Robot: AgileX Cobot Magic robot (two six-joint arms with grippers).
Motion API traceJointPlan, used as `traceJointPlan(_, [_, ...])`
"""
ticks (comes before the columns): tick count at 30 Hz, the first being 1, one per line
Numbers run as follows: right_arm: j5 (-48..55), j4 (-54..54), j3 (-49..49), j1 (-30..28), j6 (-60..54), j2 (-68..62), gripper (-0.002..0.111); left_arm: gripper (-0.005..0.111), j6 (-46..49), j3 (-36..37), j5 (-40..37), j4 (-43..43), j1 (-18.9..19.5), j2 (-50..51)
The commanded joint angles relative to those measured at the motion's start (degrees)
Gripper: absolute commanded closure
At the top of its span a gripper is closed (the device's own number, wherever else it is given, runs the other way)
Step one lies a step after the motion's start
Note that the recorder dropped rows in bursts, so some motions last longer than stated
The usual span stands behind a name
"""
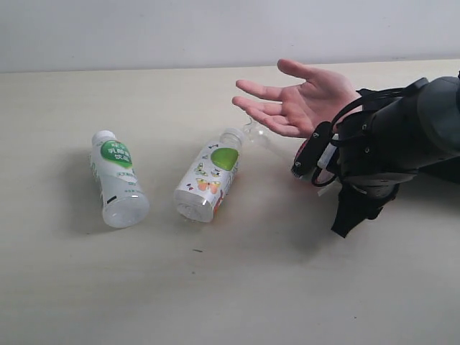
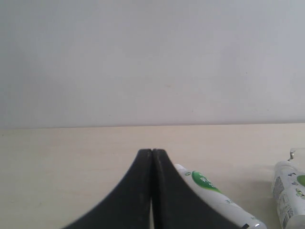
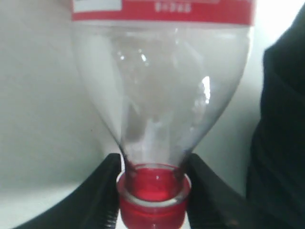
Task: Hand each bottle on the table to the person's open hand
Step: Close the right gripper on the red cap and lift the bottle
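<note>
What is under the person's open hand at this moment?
The clear bottle sits below the hand, its red-capped neck between the right gripper's jaws. The hand itself covers whether bottle and palm touch.

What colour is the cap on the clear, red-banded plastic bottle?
Red cap; clearest in the right wrist view.

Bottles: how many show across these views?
3: left bottle and middle bottle lie on the table; clear bottle at the right gripper. Others may be hidden.
</note>
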State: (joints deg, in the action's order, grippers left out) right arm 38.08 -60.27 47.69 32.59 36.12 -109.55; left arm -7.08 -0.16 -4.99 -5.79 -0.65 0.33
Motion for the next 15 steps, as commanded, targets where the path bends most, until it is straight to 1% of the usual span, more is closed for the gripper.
traceJointPlan(1, [-0.35, -0.08, 0.23, 0.06, -0.02, 0.05, 0.086, 0.107, 0.03, 0.16, 0.42, 0.36, 0.18, -0.33])
traceJointPlan(5, [-0.35, -0.33, 0.23, 0.06, 0.03, 0.17, 0.106, 0.107, 0.03, 0.16, 0.42, 0.36, 0.18, -0.33])
traceJointPlan(6, [-0.23, -0.33, 0.23, 0.06, 0.03, 0.29, 0.108, 0.107, 0.03, 0.16, 0.42, 0.36, 0.18, -0.33])
traceJointPlan(12, [3.69, 2.0, 0.23, 0.06, -0.07, 2.56, 0.108, 0.107, 0.03, 0.16, 0.42, 0.36, 0.18, -0.33])
traceJointPlan(15, [5.5, 6.38, 0.23, 0.06, -4.68, 4.36, 0.108, 0.107, 0.03, 0.16, 0.42, 0.36, 0.18, -0.33])
